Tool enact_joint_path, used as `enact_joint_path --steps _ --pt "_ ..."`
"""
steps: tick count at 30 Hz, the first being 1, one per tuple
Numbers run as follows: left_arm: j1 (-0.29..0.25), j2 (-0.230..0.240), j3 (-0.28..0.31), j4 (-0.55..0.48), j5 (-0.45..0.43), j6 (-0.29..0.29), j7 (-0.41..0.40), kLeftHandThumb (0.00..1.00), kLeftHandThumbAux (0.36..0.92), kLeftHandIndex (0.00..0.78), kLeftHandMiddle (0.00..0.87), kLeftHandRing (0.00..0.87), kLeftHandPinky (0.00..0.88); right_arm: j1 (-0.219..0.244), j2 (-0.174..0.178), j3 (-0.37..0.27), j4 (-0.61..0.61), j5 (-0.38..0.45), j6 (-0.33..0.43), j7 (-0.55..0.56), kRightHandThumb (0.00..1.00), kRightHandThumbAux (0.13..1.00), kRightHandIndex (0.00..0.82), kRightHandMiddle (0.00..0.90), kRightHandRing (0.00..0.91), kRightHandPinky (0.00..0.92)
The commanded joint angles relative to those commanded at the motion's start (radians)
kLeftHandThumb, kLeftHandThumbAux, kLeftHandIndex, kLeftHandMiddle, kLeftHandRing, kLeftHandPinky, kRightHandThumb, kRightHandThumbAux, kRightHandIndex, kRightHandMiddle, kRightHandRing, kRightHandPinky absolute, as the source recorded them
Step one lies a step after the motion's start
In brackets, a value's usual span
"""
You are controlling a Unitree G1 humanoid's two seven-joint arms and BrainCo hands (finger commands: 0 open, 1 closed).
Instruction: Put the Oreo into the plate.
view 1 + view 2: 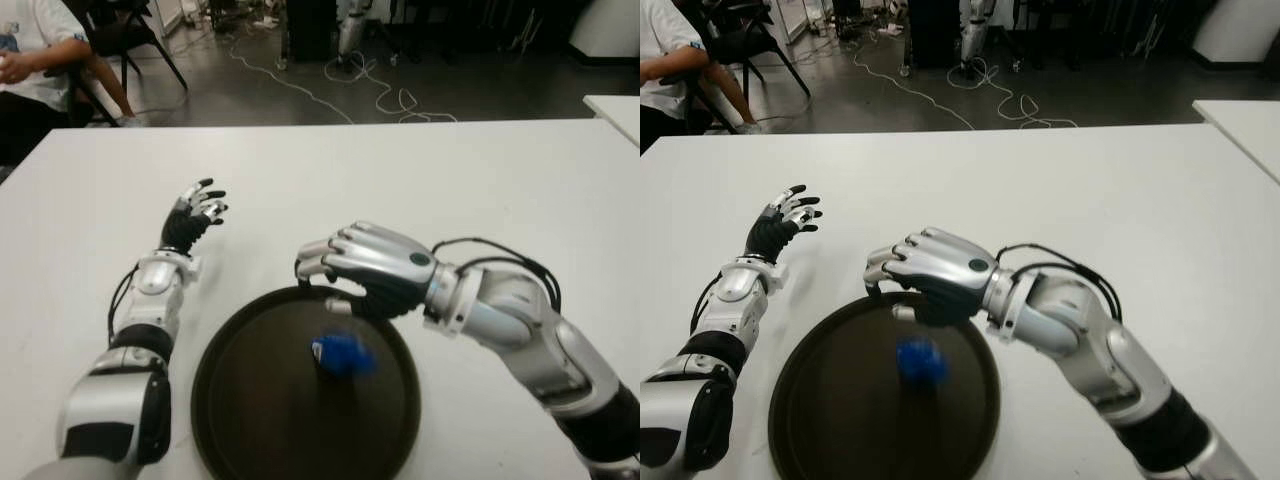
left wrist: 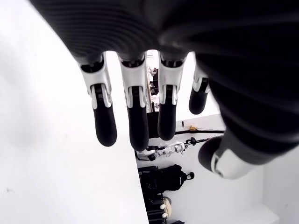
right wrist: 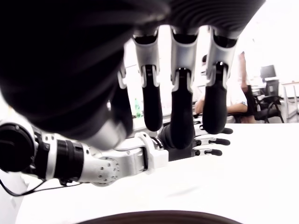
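The Oreo [image 1: 343, 354], a small blue packet, is dropping near the middle of the dark round plate [image 1: 250, 410] at the front of the white table [image 1: 450, 180]. Its outline is smeared. My right hand [image 1: 335, 275] hovers over the plate's far rim, just behind the packet, palm down. In the right wrist view its fingers [image 3: 181, 116] hang straight and hold nothing. My left hand [image 1: 200, 208] shows to the left of the plate over the table, fingers spread and holding nothing.
A seated person [image 1: 30, 60] and a black chair [image 1: 130, 35] are beyond the table's far left corner. Cables [image 1: 370, 90] trail across the floor behind the table. Another white table's corner [image 1: 615, 108] shows at the far right.
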Motion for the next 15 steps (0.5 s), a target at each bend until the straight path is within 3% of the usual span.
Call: enact_joint_path --steps 5,7,15 --pt "0.002 -0.001 -0.004 -0.005 0.004 -0.002 0.007 0.27 0.636 0.144 0.237 0.262 0.297 0.009 0.022 -0.015 -0.024 -0.024 0.02 -0.01 0.693 0.725 0.427 0.804 0.823 0.829" --pt "0.002 -0.001 -0.005 -0.005 0.005 -0.001 0.009 0.268 0.637 0.143 0.238 0.262 0.297 0.001 0.034 -0.003 0.019 -0.041 0.016 -0.02 0.693 0.726 0.426 0.807 0.825 0.832" --pt "0.002 0.002 -0.006 -0.004 0.003 0.004 0.009 0.286 0.648 0.14 0.238 0.265 0.31 0.027 0.03 -0.005 -0.017 -0.071 0.027 -0.004 0.691 0.726 0.425 0.807 0.827 0.837"
